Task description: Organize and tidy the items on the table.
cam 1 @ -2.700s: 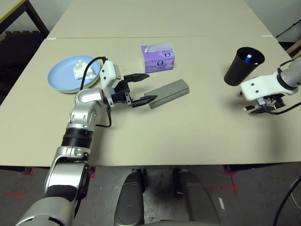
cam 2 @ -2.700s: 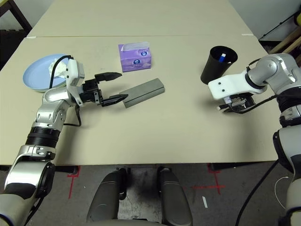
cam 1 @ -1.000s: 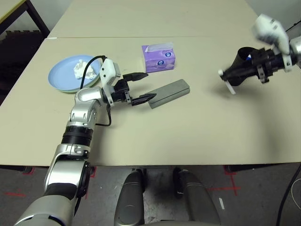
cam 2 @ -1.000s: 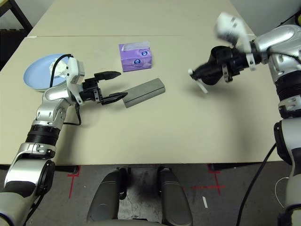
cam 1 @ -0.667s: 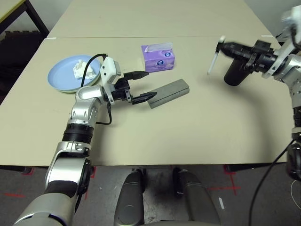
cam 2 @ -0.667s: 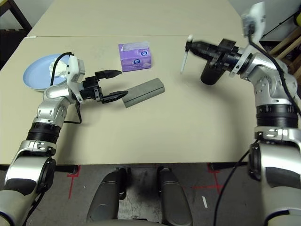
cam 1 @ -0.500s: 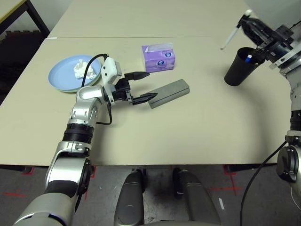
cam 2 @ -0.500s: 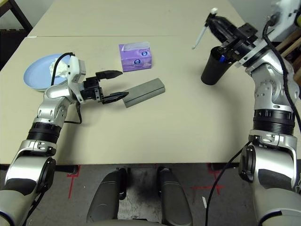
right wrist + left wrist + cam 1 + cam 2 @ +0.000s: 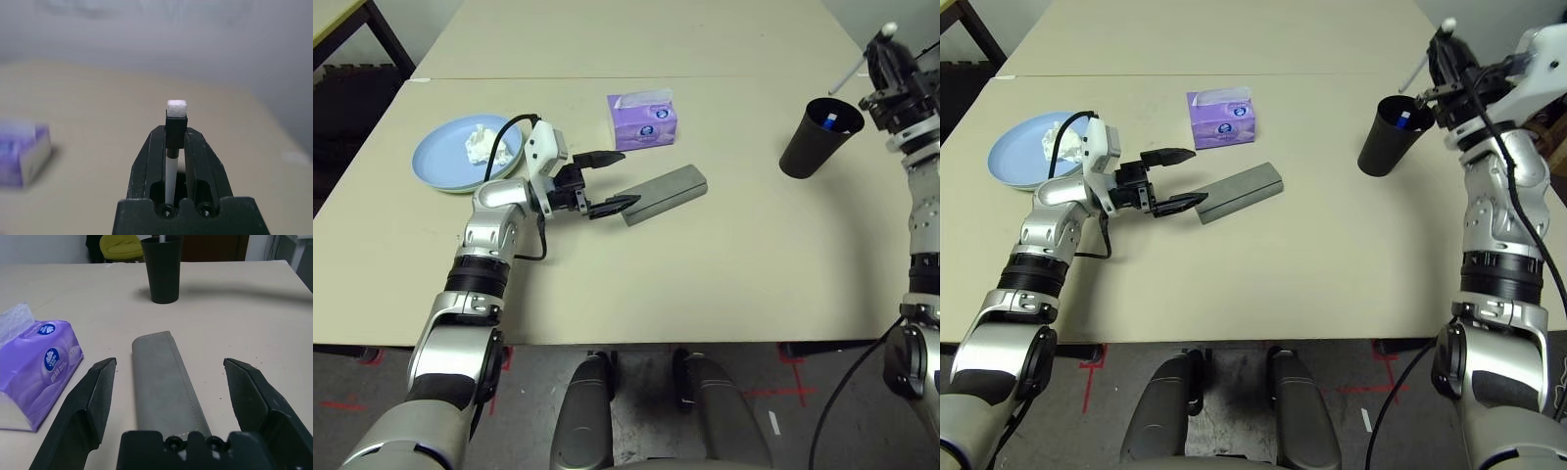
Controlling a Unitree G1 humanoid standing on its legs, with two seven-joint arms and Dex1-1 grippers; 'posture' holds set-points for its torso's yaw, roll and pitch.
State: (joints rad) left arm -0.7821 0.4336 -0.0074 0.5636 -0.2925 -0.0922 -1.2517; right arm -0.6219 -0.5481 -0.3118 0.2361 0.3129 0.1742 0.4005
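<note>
Swinging back above the cup, my right gripper pinches a pen, while my open left gripper hovers above the case end, its length running straight ahead.

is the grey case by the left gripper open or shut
Shut. The grey case lies flat on the table as one closed slab, lid seam showing, below the open left gripper's fingers.

A grey floor with red tape marks lies below; a yellow-green chair stands beyond.
</note>
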